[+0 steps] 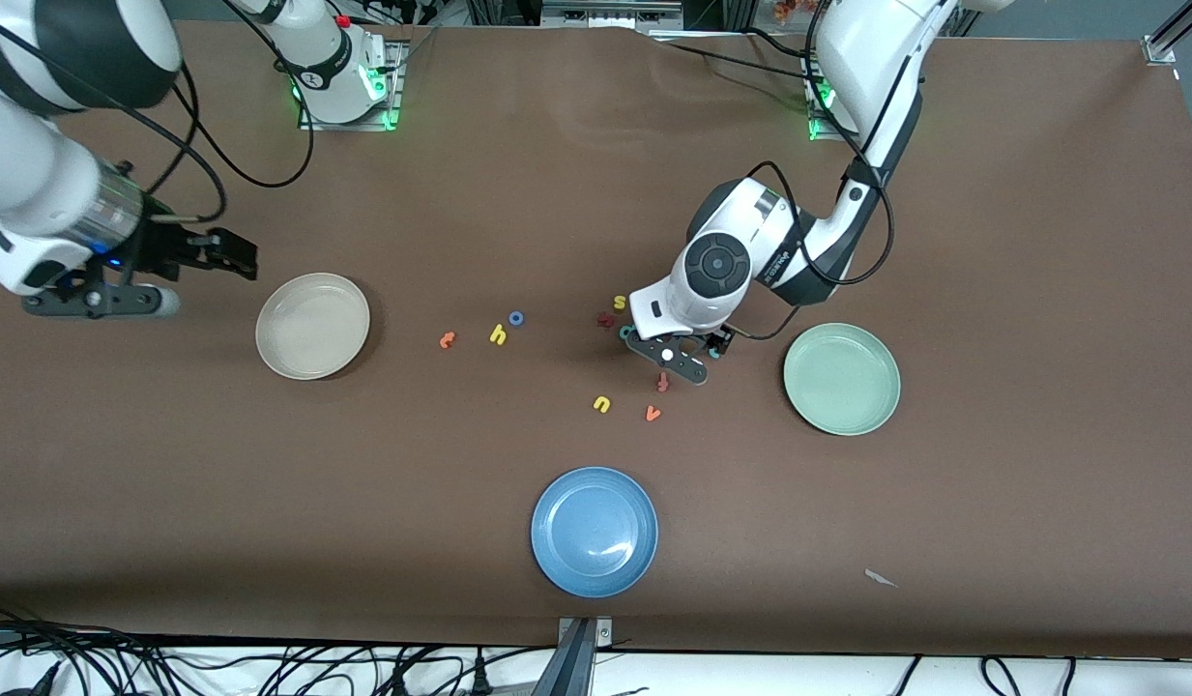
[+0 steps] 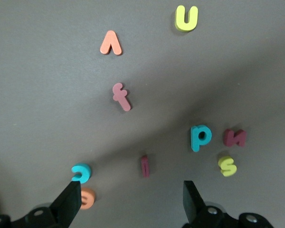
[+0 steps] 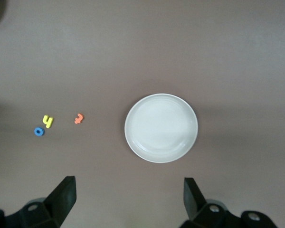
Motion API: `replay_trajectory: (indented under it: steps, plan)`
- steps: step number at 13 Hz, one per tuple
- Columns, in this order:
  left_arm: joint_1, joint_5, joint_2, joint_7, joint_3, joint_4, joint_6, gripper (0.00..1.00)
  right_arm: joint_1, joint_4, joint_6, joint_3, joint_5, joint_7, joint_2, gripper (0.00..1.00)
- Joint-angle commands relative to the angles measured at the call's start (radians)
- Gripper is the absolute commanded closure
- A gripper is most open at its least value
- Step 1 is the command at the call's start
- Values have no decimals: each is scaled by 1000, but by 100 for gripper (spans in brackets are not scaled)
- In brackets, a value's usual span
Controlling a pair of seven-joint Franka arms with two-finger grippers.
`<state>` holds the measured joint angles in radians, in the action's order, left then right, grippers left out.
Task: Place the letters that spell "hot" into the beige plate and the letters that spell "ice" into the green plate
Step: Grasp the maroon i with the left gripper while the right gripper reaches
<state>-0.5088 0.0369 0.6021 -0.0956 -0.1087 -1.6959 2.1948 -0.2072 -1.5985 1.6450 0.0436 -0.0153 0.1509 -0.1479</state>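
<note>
The left gripper (image 1: 707, 350) is lowered over the cluster of foam letters, fingers spread wide, nothing gripped. A teal "c" (image 2: 80, 173) and orange "e" (image 2: 87, 197) lie by one fingertip (image 2: 72, 195); the dark red "i" (image 2: 145, 166) lies between. The green plate (image 1: 841, 378) sits near. The right gripper (image 1: 230, 253) moves open, high up near the beige plate (image 1: 312, 325); "t" (image 1: 447, 339), "h" (image 1: 498, 334), "o" (image 1: 516, 318) lie on the table.

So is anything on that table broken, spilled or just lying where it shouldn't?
Nothing looks broken or spilled. The one stray thing is a small pale scrap lying alone on the brown table, nearer the front camera than the green plate. The foam letters are scattered, and all three plates are upright.
</note>
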Motion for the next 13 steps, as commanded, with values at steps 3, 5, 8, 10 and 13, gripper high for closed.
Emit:
replay_trajectory:
  steps: [3, 5, 8, 10, 13]
  plan:
    - [-49, -20, 2, -70, 6, -119, 166, 34, -87, -99, 139, -4, 6, 133, -16, 0]
    - [-75, -31, 18, -87, 9, -131, 195, 42, -119, -124, 194, -4, 6, 185, -50, 0]
    - [-82, -128, 31, -139, 9, -134, 201, 45, -159, -127, 228, -4, 3, 191, -117, 0]
    - [-82, -190, 33, -191, 9, -134, 200, 45, -184, -170, 295, -4, 3, 292, -142, 1]
    - [-79, -192, 44, -191, 9, -133, 201, 59, -212, -257, 427, -4, 1, 341, -182, 1]
